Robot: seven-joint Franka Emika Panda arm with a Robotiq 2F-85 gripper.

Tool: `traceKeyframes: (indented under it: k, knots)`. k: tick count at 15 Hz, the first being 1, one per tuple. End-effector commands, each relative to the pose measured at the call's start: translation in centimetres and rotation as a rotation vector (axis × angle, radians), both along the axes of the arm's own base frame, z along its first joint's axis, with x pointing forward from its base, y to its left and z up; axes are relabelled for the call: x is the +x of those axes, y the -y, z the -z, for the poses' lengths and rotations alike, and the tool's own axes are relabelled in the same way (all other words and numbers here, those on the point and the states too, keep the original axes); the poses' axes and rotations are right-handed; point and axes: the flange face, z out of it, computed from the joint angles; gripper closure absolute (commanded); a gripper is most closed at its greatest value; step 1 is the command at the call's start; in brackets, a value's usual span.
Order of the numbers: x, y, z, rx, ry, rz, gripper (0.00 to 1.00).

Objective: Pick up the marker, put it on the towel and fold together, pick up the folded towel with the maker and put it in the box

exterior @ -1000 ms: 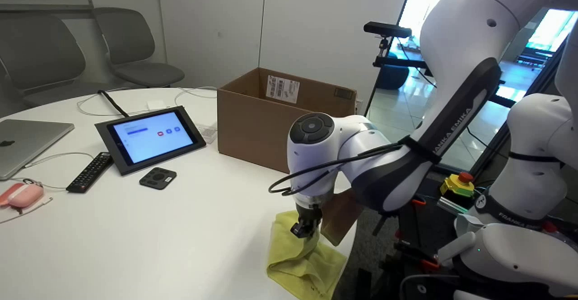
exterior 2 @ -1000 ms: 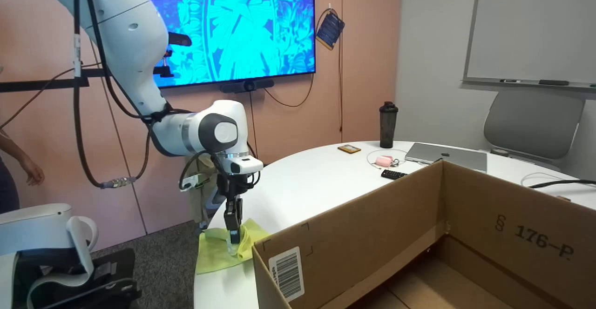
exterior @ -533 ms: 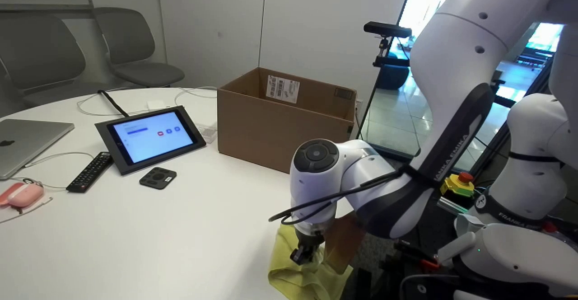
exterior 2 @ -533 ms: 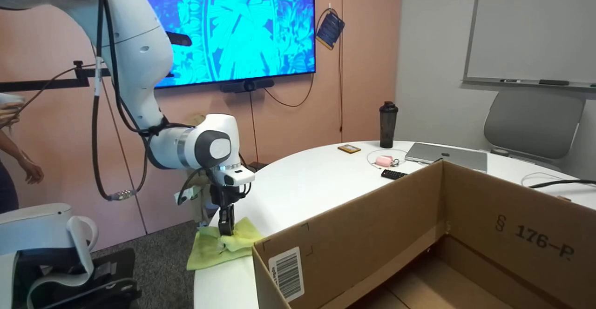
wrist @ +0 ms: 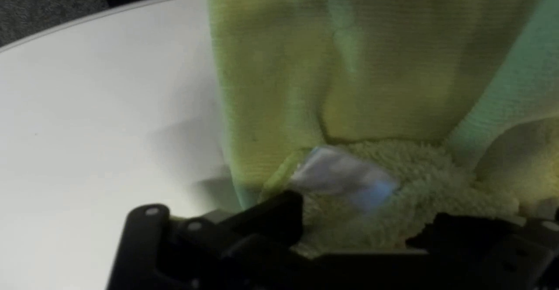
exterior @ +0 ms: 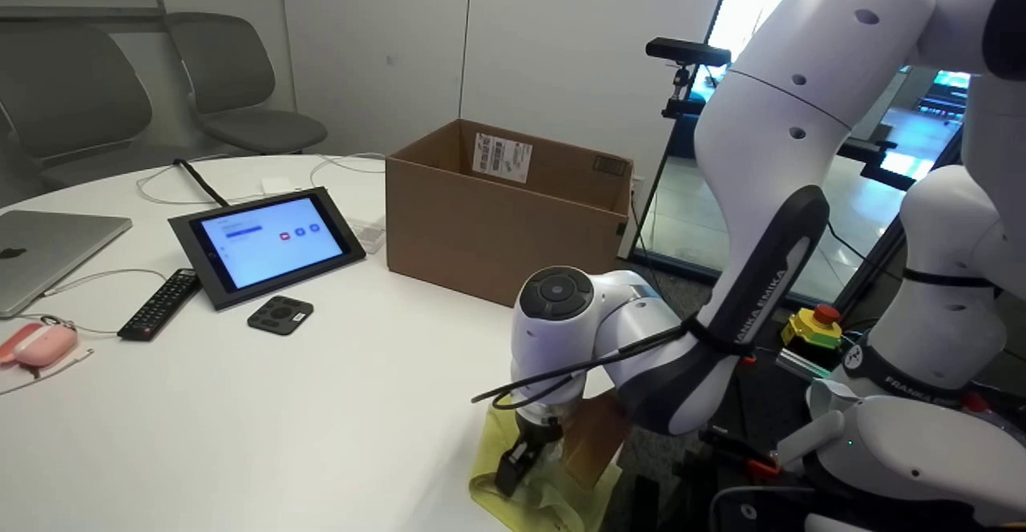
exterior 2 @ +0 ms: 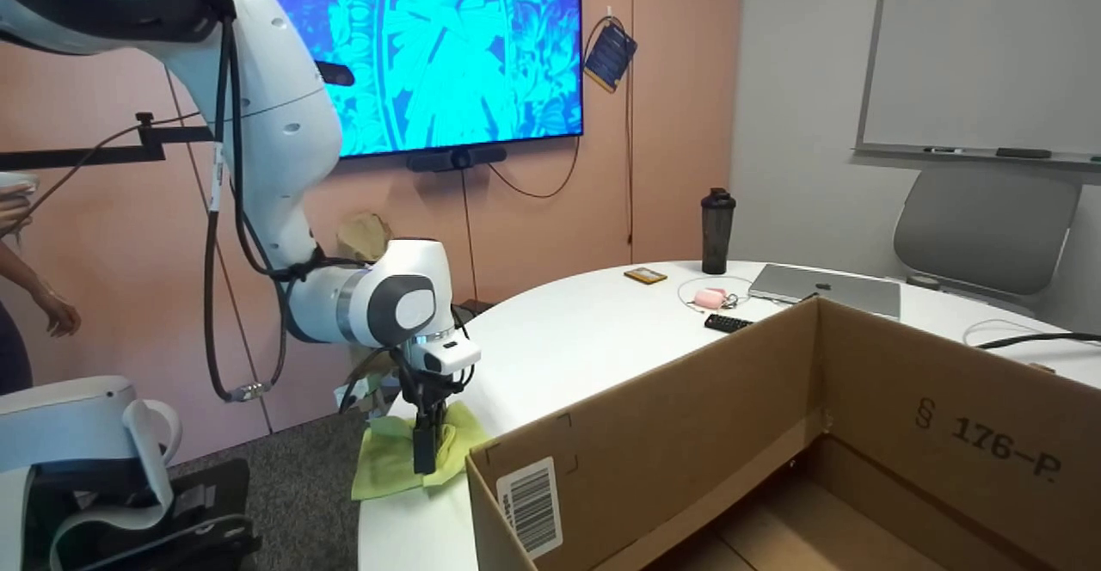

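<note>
Just changed: the gripper has spread its jaws. A second ago they are nearly together at the towel; now they stand well apart, and the gripper sits lower. For the task: fold looks let go, not carried. My read is folding is mostly done and this is setup for a fresh grab before the lift.

Gripper: jaws wide, nothing clamped. Fingers stand left and right of the fold in the wrist view, pale tag showing just beyond the gap. That view is dark and soft, so can't say for sure whether either finger touches the towel.

Towel: rumpled, partly folded over on the desk, at its right near edge in an exterior view. Box: upright on the desk, farther off, hasn't moved; towel not in it yet. Marker: not showing in any view, presumably inside the fold. Next close should take the whole bunch, both layers; pinching only the top one could drop the marker.
</note>
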Motion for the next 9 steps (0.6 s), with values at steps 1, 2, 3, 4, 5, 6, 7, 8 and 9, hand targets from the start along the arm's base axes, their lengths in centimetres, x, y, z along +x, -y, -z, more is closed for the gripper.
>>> traceKeyframes:
  k: [1,2,3,4,5,6,7,8,9]
  knots:
    - [2.2,0.9,1.2,0.037,0.052,0.038,0.00]
    - [2.8,1.0,0.7,0.046,0.071,0.046,0.00]
    - [3.5,1.2,0.1,0.054,0.088,0.049,0.00]
    - [4.2,1.3,-0.3,0.057,0.111,0.052,0.00]
    - [5.0,1.4,-0.6,0.061,0.134,0.060,0.00]
    - [5.9,1.5,-0.8,0.061,0.153,0.062,0.00]
    - [6.7,1.7,-0.8,0.062,0.169,0.068,0.00]
    - [7.5,1.9,-0.9,0.063,0.181,0.081,0.00]
    - [8.3,2.1,-0.9,0.064,0.191,0.091,0.00]
